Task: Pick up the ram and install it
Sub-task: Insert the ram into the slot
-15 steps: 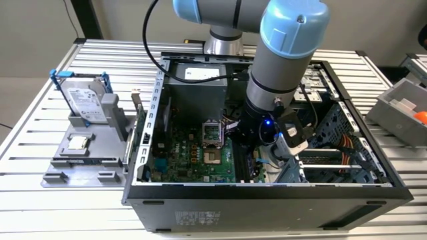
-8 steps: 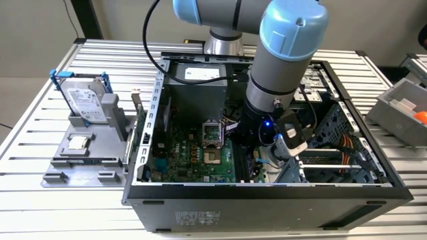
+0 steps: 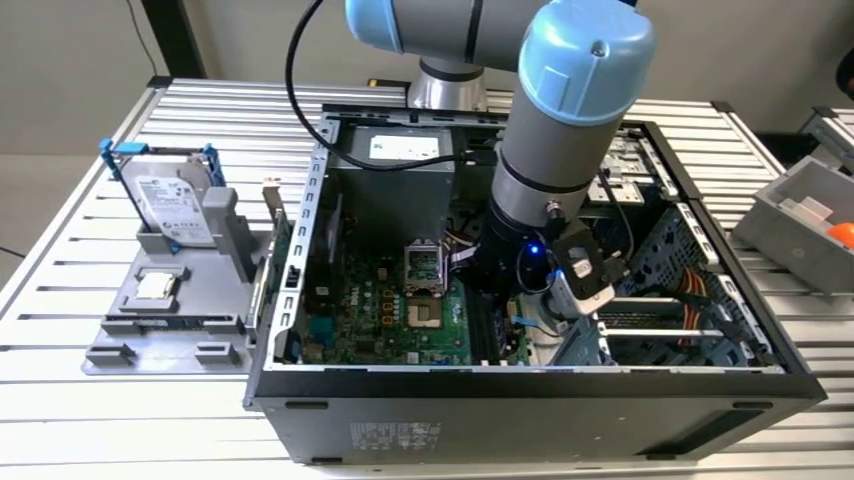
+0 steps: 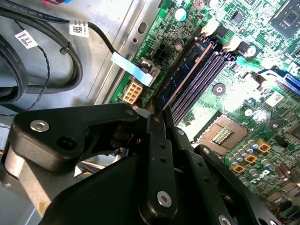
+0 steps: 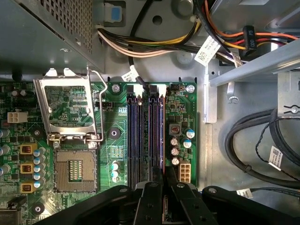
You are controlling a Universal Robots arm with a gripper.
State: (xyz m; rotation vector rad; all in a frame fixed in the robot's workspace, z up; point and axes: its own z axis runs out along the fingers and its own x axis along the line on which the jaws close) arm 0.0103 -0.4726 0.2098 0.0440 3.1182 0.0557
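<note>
So the black two-finger gripper [image 5: 165, 185] is hanging down inside the open black computer case [image 3: 534, 390], right over the green motherboard [image 5: 112, 136]. Its fingers are pinching the thin blue-green ram stick [image 4: 187, 70], which is sitting on edge in one of the long black memory slots [image 5: 133, 136], just beside the open silver processor socket [image 5: 70, 173]. The silver hard drive in its blue-handled frame [image 3: 174, 205] is sitting outside on the grey holder.

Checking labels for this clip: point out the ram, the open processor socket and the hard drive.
ram [image 4: 185, 77]: second wrist view, long top edge of the stick standing in a memory slot.
processor socket [image 5: 75, 174]: first wrist view, its contact grid.
hard drive [image 3: 174, 205]: exterior view, its labelled silver face.
</note>
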